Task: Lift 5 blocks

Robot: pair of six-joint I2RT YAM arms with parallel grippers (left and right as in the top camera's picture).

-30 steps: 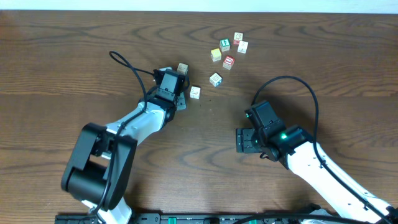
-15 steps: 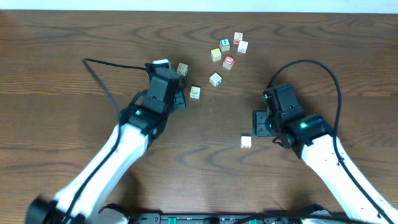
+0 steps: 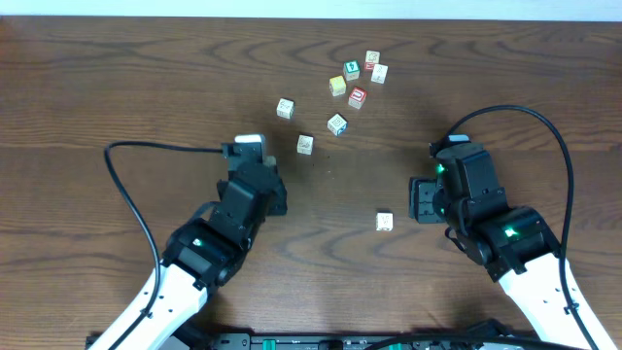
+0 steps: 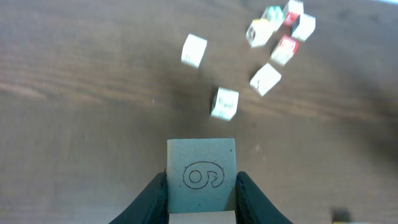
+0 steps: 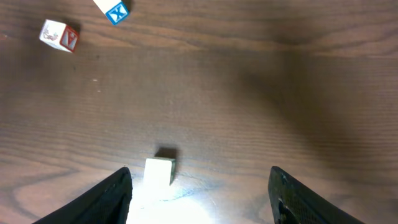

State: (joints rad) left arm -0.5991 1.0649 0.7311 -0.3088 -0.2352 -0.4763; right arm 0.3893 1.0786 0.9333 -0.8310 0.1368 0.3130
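Blocks: nearest the table's near edge, a lone block (image 3: 385,222) lies on the wood just beside the right gripper (image 3: 416,201), on the side toward the left arm. From the right wrist it shows low between the spread fingers (image 5: 118,194), closer to that one than to its mate. The jaws are released and hold nothing. As a cube it has no long axis, and its faces look roughly square to the fingers. The right arm is plainly the nearer one. I judge the coming move needs only a small sideways centring, a descent and a squeeze, with nothing in the way.

The left gripper (image 4: 201,182) hangs over the table's middle, well apart, clenched on a held block (image 4: 201,167) that appears clear of the wood.

Farther on, a mid block (image 3: 305,144), an X block (image 5: 115,10) and a left block (image 3: 285,108) lie scattered and apart.

Nearest the far edge, a tight cluster holds the red-faced block (image 3: 358,97), a yellow cube (image 3: 337,85), a green cube (image 3: 351,70) and two pale blocks (image 3: 372,58), packed closely enough that open fingers could nudge neighbours.
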